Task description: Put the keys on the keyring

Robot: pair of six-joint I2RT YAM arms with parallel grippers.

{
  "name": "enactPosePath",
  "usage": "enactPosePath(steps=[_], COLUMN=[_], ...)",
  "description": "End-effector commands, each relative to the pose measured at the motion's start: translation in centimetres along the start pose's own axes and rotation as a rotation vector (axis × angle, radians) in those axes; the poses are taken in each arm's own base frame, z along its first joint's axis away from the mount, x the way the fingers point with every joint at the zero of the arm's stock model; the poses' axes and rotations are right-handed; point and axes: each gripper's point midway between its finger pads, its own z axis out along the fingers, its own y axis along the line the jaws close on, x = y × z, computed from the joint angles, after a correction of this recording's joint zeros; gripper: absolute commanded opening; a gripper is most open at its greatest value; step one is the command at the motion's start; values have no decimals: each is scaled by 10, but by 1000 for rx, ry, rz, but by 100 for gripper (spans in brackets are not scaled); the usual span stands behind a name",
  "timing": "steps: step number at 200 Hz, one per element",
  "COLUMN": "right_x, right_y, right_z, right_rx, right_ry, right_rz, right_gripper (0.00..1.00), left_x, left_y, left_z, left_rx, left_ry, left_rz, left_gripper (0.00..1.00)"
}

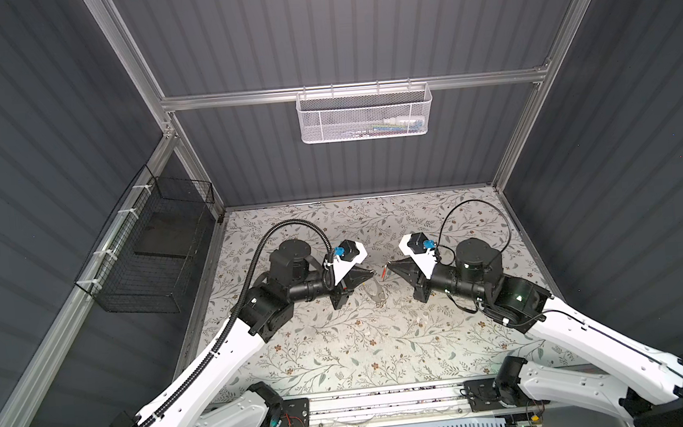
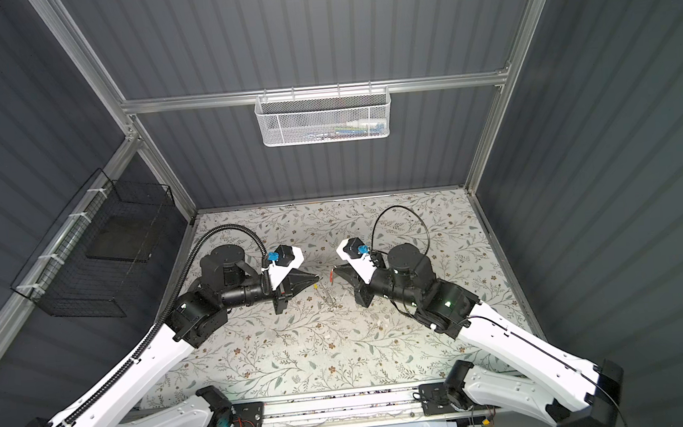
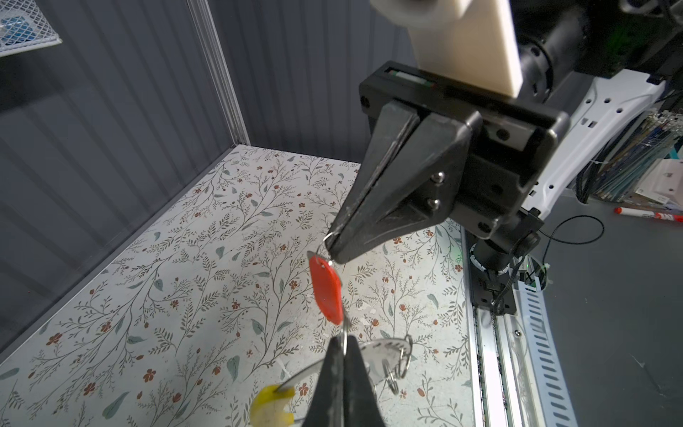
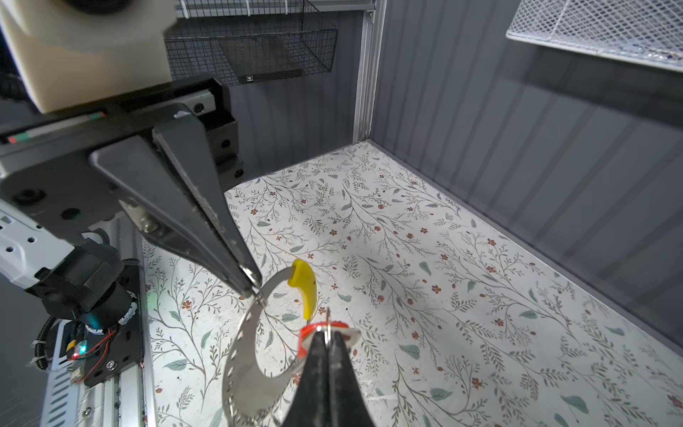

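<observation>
Sprigs and small rust flowers pattern the pale matte table cover point(image 1: 321, 349). In both top views two black wedge-shaped tools meet tip to tip over its middle. The left gripper point(image 1: 371, 274) is clenched on the keyring point(image 1: 376, 293), a thin silvery hoop that trails toward the near side. The right gripper point(image 1: 387, 266) is pinched on the keys point(image 1: 384, 273), seen only as a sliver of red just beside its tip. A white mesh basket point(image 1: 361, 117) hangs on the far wall and a black wire basket point(image 1: 147, 259) on the left wall.

The left wrist view shows the left gripper point(image 3: 343, 342) with its dull, scuffed fingers pressed together on a thin wire. The keyring point(image 3: 384, 349) curves behind them as a flat, shiny metal band with small split rings hanging from it. Its yellow section point(image 3: 271, 406) is glossy rounded plastic. Facing it, the right gripper point(image 3: 332, 251) nips a small wire loop, and the smooth oblong red tag point(image 3: 326, 292) hangs from that loop.

In the right wrist view the right gripper point(image 4: 327, 334) is closed on that fine loop, with the red tag point(image 4: 320, 327) just behind its tips. The left gripper point(image 4: 253, 286) grips one end of the keyring point(image 4: 240, 347), whose band is edged with a row of punched holes. The yellow section point(image 4: 305, 283) arcs close to the tag. Whether the two touch cannot be told.
</observation>
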Motion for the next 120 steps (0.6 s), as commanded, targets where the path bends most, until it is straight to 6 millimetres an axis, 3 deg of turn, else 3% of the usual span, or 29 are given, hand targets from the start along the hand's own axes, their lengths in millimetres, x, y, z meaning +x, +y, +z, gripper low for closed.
enactPosePath(steps=[1,78,120], right_x=[-15,-13,-14], right_y=[1,11,22], right_z=[2,0,0], right_rx=[32,12,-49], right_ry=[-16,-40,-49], right_rz=[-100,-181,-191], right_gripper=[0,0,0], left_x=[-21,-15,-12], left_y=[-4,-2,-3], left_z=[-6,-22,-18], left_rx=[13,-84,-61], left_ry=[-41,-99,-75], left_rz=[38,82,54], left_gripper=[0,0,0])
